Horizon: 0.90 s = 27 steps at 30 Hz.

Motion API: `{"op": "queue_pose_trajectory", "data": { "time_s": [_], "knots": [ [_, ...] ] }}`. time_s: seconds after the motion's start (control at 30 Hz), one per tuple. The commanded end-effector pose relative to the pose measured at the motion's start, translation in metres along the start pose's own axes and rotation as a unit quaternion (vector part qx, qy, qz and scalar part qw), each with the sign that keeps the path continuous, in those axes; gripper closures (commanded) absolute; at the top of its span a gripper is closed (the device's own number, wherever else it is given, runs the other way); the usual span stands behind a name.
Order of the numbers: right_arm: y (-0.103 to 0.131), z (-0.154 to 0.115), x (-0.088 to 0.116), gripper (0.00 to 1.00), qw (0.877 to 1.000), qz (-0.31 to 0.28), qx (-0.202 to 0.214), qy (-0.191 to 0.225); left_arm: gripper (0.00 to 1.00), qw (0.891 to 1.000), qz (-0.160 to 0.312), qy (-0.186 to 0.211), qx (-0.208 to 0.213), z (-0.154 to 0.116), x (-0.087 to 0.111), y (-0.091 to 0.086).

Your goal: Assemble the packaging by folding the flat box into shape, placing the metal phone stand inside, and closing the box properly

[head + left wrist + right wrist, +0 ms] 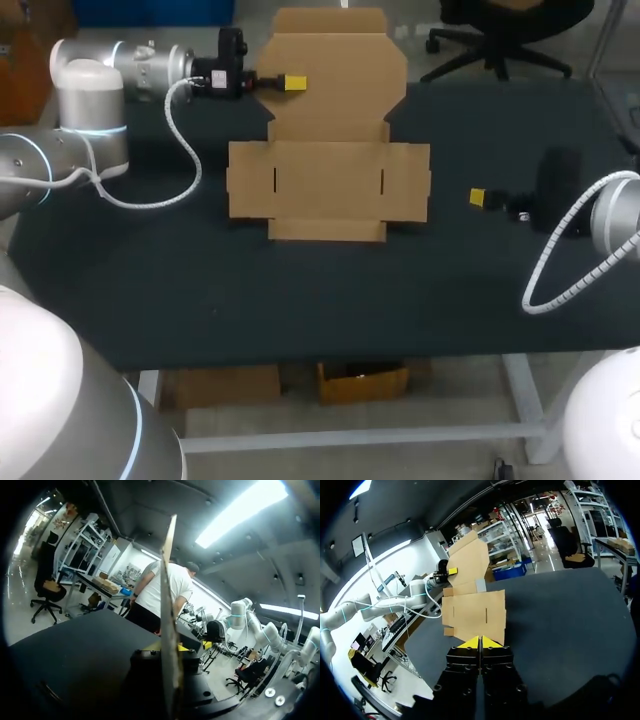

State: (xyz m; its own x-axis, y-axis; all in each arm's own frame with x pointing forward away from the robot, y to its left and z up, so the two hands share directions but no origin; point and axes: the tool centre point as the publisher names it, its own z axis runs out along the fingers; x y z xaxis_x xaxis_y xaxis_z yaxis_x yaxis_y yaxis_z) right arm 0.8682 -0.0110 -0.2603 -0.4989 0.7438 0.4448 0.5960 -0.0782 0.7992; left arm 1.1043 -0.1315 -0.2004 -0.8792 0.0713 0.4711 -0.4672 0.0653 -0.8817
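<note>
Only the left hand (292, 83) pinches the box (330, 180); the right hand (478, 198), pressed together and empty, is well away from it.

Both arms were silvery-white tubes with rounded joints, and the left arm (88, 95) carried pale blue glowing rings. A white coiled cable (186, 140) led along each to black wrist hardware. The left gripper (293, 83) and right gripper (478, 198) were tipped bright yellow.

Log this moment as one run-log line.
left gripper: shut on box, rear panel raised | right gripper: shut, empty, apart from box
</note>
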Motion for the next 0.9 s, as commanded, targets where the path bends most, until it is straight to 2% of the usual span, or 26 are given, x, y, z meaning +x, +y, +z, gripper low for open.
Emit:
{"op": "queue_pose_trajectory", "data": {
  "time_s": [0.03,0.3,0.7,0.9],
  "knots": [
    [-0.007,-0.008,0.003,1.00,1.000,-0.006,-0.011,-0.006,1.00,1.000,0.015,0.002,-0.011,0.001,-0.001,-0.005],
    [-0.022,-0.022,0.008,1.00,0.997,-0.052,-0.023,-0.044,1.00,1.000,0.030,0.002,-0.002,0.003,0.000,-0.010],
    [-0.055,-0.034,0.018,1.00,0.994,-0.096,-0.032,-0.046,1.00,0.999,0.050,0.005,0.003,0.007,0.003,-0.012],
    [-0.065,-0.037,0.022,1.00,0.992,-0.107,-0.027,-0.062,1.00,0.998,0.064,0.003,0.006,0.008,0.007,-0.012]
  ]
}}
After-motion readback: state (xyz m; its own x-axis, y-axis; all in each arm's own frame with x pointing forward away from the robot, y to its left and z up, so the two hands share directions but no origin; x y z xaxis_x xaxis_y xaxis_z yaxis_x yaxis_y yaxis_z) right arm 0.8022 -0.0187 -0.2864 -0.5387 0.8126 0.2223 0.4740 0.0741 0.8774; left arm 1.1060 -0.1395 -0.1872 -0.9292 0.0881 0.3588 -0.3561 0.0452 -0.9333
